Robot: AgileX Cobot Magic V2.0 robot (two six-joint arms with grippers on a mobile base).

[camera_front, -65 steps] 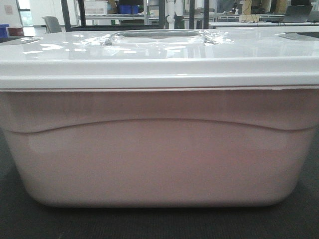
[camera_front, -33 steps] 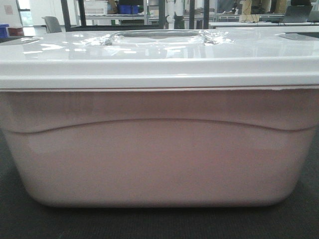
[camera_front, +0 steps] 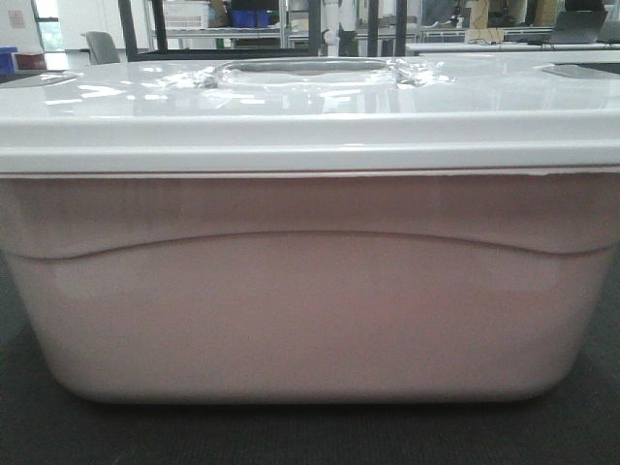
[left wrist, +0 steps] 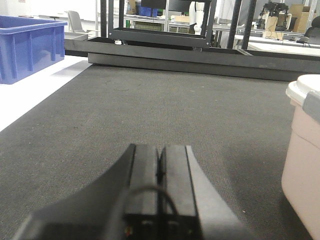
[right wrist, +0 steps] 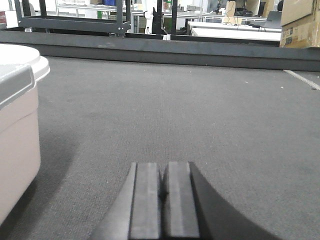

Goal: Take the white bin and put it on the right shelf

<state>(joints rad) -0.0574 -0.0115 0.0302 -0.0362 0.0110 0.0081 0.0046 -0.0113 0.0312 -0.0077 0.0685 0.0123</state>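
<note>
The white bin [camera_front: 310, 310] fills the front view, lid [camera_front: 310, 107] on, resting on a dark grey mat [left wrist: 150, 110]. It shows at the right edge of the left wrist view and the left edge of the right wrist view. The left gripper [left wrist: 160, 151] and right gripper [right wrist: 163, 168] have their jaws pressed together on nothing, beside the bin without touching it. A blue bin [left wrist: 27, 45] sits upper left.

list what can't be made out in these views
- Contents of the white bin: in the front view, hidden by its opaque walls and lid.
- Bin's ends: in the front view, cut off by both side edges; each wrist view catches only one corner.
- Right shelf: the distant racks are small and mostly blocked by the bin, so none can be identified.
</note>
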